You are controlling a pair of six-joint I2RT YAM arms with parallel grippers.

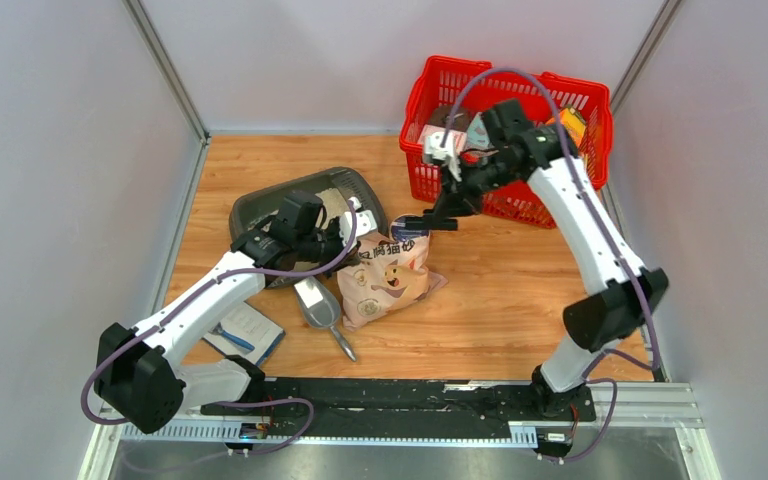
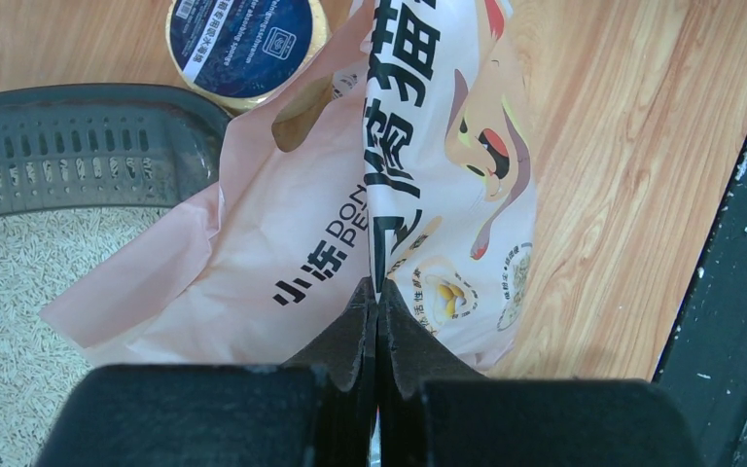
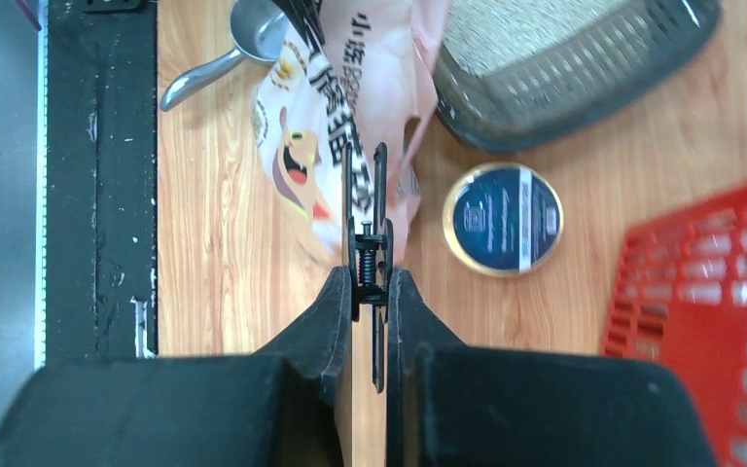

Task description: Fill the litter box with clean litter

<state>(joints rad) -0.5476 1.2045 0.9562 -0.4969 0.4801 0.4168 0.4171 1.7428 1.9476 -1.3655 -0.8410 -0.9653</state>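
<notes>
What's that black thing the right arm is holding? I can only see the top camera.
Observer: It's a black spring clip, pinched in the right gripper.
Operator: And what's hidden under the other arm?
Observer: Pale litter already covers the part of the litter box floor that its wrist camera shows.
Operator: Is that arm holding anything?
Observer: Yes, the left gripper is shut on the edge of the litter bag.

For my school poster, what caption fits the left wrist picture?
Left end effector pinches the printed bag at the edge of the litter box; pale litter lies inside, a blue tin nearby.
</notes>
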